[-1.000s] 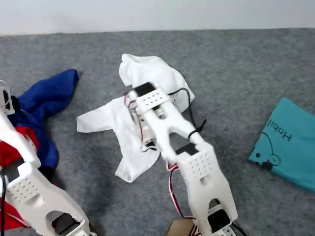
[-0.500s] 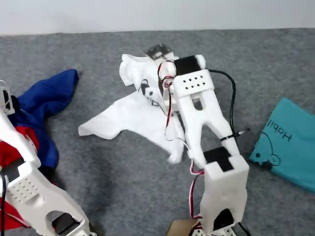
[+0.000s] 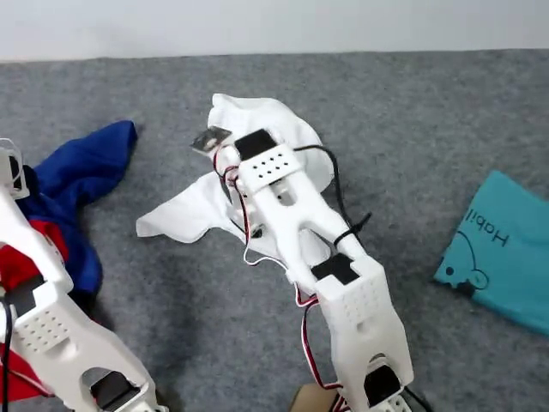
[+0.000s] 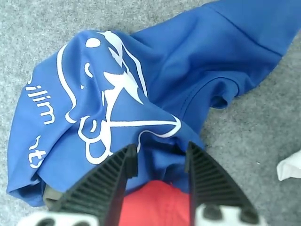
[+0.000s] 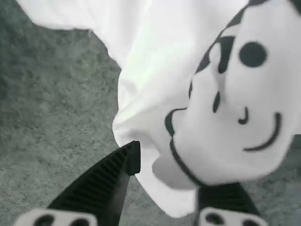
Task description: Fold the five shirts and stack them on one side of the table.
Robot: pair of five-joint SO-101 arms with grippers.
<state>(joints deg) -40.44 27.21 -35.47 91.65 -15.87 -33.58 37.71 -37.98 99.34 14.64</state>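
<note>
A grey, felt-like covering spans the work surface from left to right and from the near edge to the far edge. A plain white band borders it along the far side. A tan object lies at the near edge, slightly right of centre, partly hidden.

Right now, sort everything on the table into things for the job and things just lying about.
Job: white shirt, blue shirt, red shirt, teal shirt.
Lying about: tan object, grey table cover.
</note>
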